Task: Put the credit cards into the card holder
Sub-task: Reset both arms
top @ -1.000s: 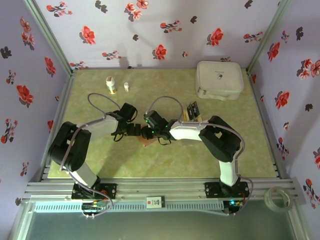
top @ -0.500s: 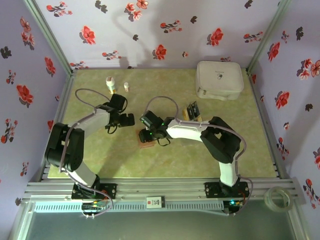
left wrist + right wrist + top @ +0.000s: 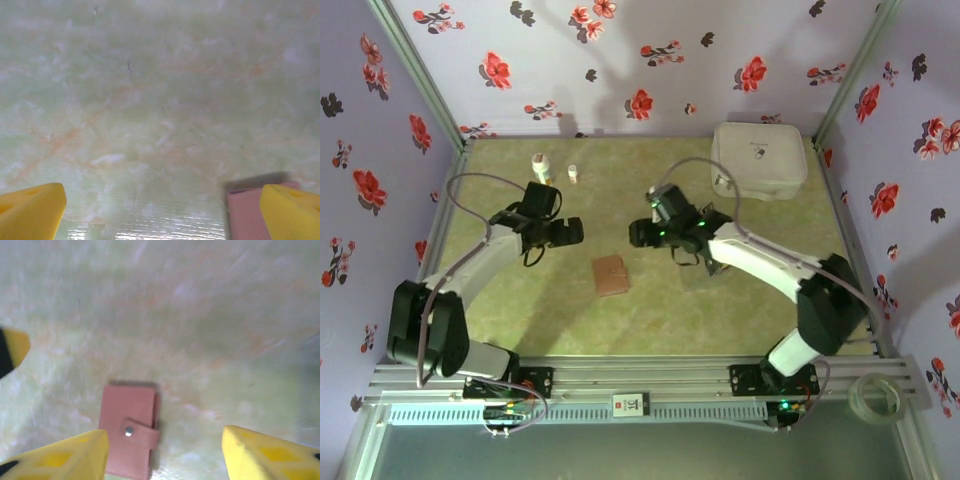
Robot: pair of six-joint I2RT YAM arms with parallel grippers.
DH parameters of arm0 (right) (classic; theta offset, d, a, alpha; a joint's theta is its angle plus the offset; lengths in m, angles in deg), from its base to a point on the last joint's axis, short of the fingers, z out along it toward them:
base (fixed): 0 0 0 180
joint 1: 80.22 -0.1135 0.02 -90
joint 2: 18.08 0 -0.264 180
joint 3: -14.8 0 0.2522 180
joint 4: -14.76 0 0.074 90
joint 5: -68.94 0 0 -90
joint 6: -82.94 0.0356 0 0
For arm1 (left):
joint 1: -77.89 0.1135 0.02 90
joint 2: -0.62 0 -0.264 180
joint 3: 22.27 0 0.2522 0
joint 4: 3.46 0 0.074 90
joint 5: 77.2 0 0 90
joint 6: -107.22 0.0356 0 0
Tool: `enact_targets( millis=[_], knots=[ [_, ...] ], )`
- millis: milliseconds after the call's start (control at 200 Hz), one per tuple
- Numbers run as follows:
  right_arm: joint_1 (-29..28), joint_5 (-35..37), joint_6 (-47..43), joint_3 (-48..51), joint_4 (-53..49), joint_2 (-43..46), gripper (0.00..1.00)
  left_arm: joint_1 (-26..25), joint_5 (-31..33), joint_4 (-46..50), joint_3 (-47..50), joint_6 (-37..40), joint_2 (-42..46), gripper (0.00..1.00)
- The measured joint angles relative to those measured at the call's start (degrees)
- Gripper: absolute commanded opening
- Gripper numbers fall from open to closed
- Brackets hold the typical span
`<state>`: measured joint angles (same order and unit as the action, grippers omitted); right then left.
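Left wrist view: card holder cut by bottom edge, right part behind left gripper finger. Right wrist view blurred; holder's lower-left edge behind right gripper finger. Bottles: labels too small.

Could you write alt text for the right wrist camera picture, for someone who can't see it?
A small reddish-brown card holder, closed with a snap strap, lies flat on a pale green marbled table. The right gripper looks down on it, yellow jaws wide open, holding nothing.

Soft, even light falls from overhead, leaving faint shadows on the table. Both wrist views look blurred. Glare streaks the left one's lower edge.
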<state>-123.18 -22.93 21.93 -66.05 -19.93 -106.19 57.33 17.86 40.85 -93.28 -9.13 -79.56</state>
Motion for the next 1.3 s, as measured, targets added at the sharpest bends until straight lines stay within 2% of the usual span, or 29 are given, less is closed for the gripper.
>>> enact_targets(
  millis=[125,310,420,555,645,780,940,1105,1295],
  knots=[
    [5.5,4.0,-0.6,0.1,-2.2,8.9,0.99,0.1,-0.3,-0.9,-2.6,0.7,5.5,1.0],
    [14.1,13.6,-2.1,1.6,-4.1,18.7,1.0,1.3,0.4,-7.6,-4.8,3.6,11.8,1.0],
    [21.0,17.4,-1.9,6.8,-2.8,22.3,1.0,1.6,4.1,-13.3,-3.6,6.7,13.6,1.0],
    [28.0,22.8,-1.7,14.8,1.5,24.0,0.99,2.0,10.6,-21.1,2.7,11.3,15.2,1.0],
    [29.6,27.4,-2.8,20.2,6.9,24.3,1.0,3.7,13.0,-25.2,7.9,13.7,15.2,1.0],
    [32.3,32.4,-4.7,25.8,14.6,23.3,1.0,9.2,14.9,-30.5,14.4,15.2,13.5,1.0],
    [35.5,37.2,-7.8,29.2,24.4,16.5,0.99,14.7,15.3,-38.7,19.4,17.4,8.8,1.0],
    [35.8,40.3,-10.2,34.6,32.3,8.8,0.99,16.5,14.8,-47.6,24.2,19.7,5.3,1.0],
    [35.8,40.2,-11.6,37.2,38.0,7.1,0.99,16.8,14.2,-55.2,29.6,20.8,2.6,1.0]
  ],
)
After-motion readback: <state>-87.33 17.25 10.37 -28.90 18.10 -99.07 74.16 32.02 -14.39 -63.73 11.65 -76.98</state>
